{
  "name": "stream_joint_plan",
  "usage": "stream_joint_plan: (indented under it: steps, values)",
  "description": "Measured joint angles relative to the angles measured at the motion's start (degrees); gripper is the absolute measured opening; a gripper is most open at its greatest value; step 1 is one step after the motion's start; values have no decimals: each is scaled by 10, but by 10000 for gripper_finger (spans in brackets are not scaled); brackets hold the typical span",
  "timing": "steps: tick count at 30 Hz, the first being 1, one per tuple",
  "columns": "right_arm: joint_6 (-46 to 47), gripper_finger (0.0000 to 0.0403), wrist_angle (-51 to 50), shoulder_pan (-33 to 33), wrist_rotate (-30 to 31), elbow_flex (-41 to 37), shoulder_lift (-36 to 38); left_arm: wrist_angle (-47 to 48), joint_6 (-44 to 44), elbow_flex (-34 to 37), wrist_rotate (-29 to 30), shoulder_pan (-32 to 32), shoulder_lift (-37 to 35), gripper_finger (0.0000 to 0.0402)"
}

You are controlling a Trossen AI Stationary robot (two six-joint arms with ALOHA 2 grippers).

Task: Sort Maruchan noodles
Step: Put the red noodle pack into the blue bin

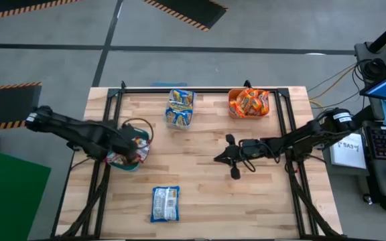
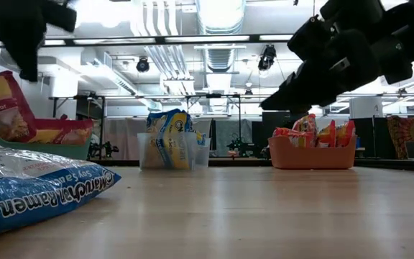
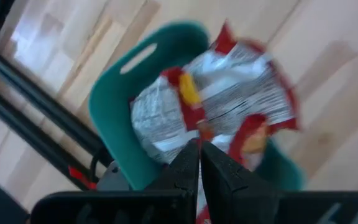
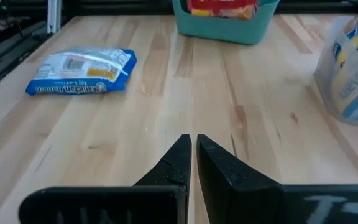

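We are finding one blue packet (image 1: 165,203) lying loose on the table (image 1: 206,194), well apart from the teal bin (image 1: 127,163), its long axis pointing toward the clear bin (image 1: 180,108), while the other packets are sitting sorted in the teal, clear and orange bins (image 1: 248,104). The left gripper (image 1: 130,146) is hanging over the teal bin, fingers together and holding nothing. The right gripper (image 1: 221,156), likewise closed and empty, is facing the teal bin; we are judging neither arm clearly nearer to the loose packet.
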State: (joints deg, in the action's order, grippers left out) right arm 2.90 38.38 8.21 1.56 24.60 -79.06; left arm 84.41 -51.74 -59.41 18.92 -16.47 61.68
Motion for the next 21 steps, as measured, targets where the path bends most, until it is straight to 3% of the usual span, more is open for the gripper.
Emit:
stream_joint_plan:
  steps: [5,14,21]
  values:
    - [1,18,13,0,0,0,-15,-61,-3,75,-35,0,26,0]
    - [1,18,14,0,0,3,-20,-192,7,137,-111,0,57,0]
    - [1,18,14,0,0,4,-21,-243,16,173,-115,0,72,0]
